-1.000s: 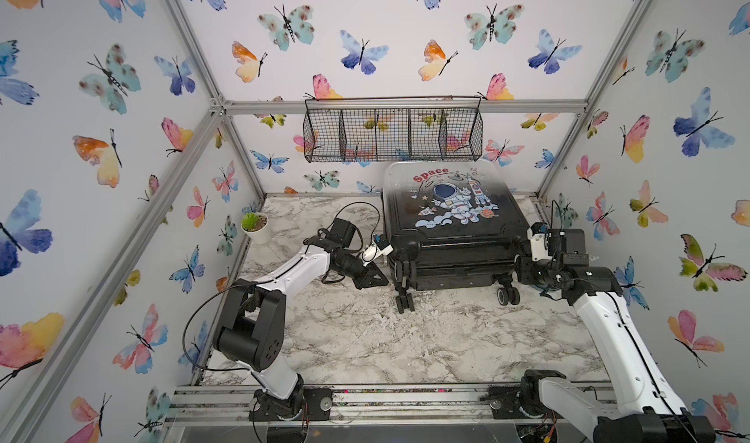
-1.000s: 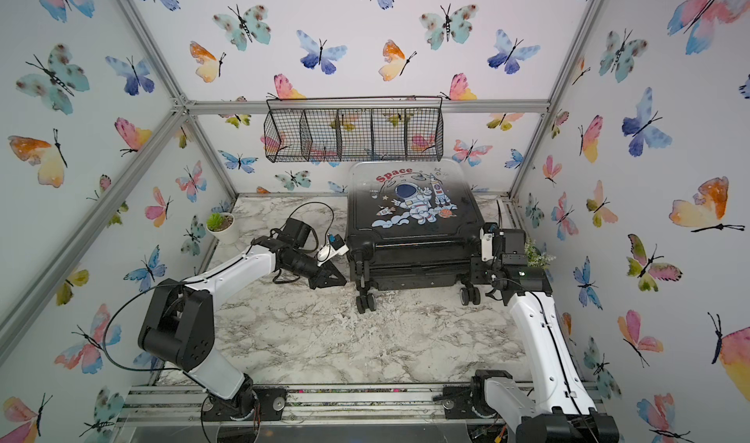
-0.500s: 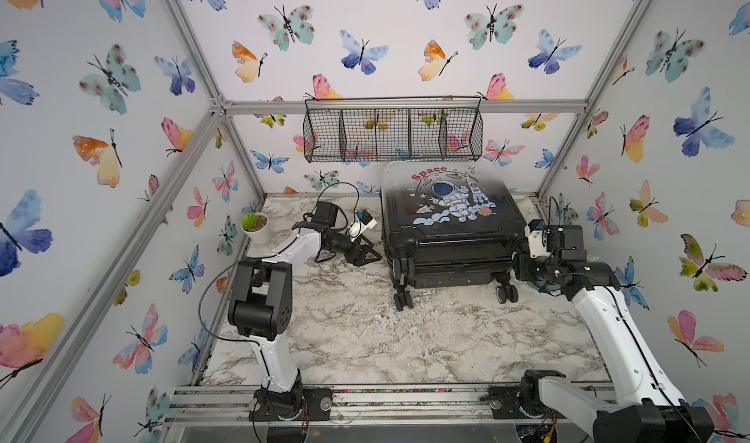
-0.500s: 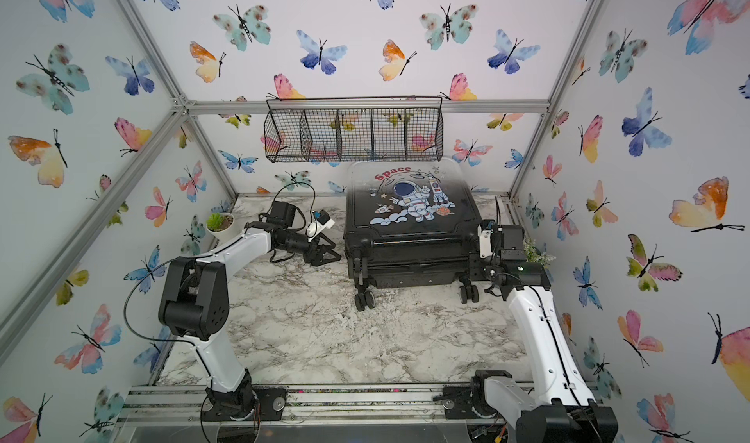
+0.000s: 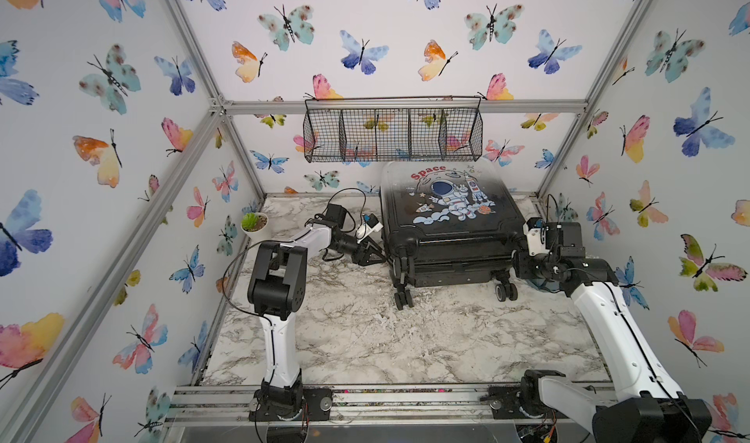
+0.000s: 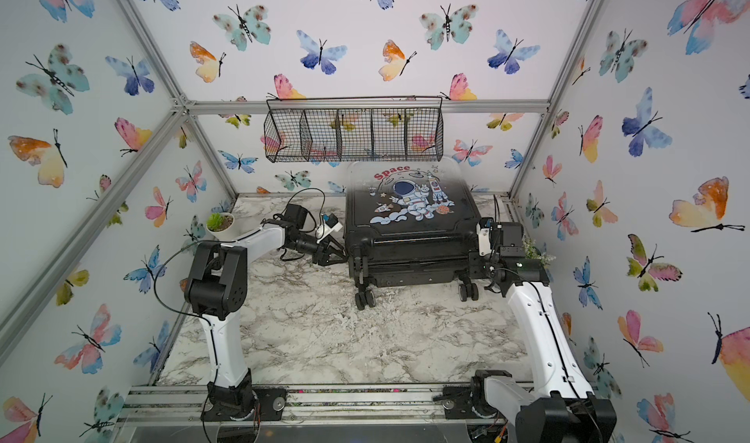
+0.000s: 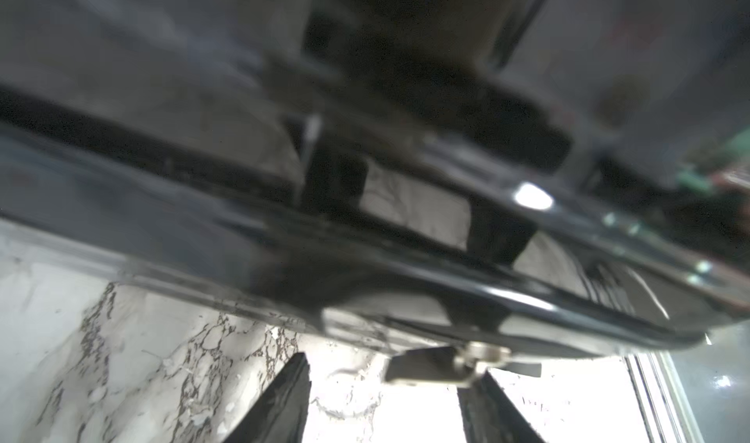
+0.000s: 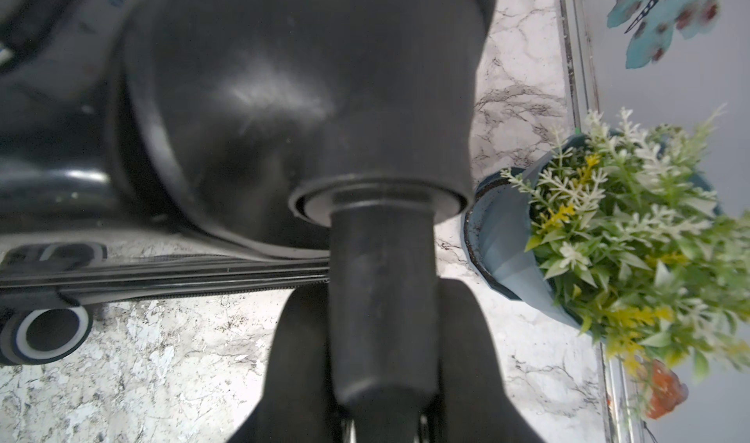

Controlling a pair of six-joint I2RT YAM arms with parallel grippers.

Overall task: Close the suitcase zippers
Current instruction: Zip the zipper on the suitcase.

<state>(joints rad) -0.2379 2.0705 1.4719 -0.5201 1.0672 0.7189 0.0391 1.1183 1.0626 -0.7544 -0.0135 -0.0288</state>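
Moved since a second ago: we log the left arm's black elbow drawn up and closer to the suitcase (image 5: 450, 217). The right arm and the case sit much where they were.

Item, suitcase: we find it flat on the marble counter (image 5: 365, 339), by the far edge and right of centre, with the astronaut print up and the wheels toward the near edge.

Item, zippers (image 8: 162, 274): black track along the rim. In the left wrist view the glossy black shell mirrors the fingers and the marble, and a metal pull (image 7: 442, 364) hangs at the lower rim.

Item, left gripper (image 5: 379, 257): at the case's left side near the wheel corner. We see its fingers (image 7: 284, 400) spread and holding nothing, with the pull just beyond one tip.

Item, right gripper (image 8: 377, 299): clamped round a black wheel post (image 8: 381, 339) at the case's near-right corner.

Item, sundries: white-potted plant (image 5: 255, 222) at the far-left corner, blue-potted plant (image 8: 608, 226) at the right edge, and wire basket (image 5: 393, 132) on the back wall.
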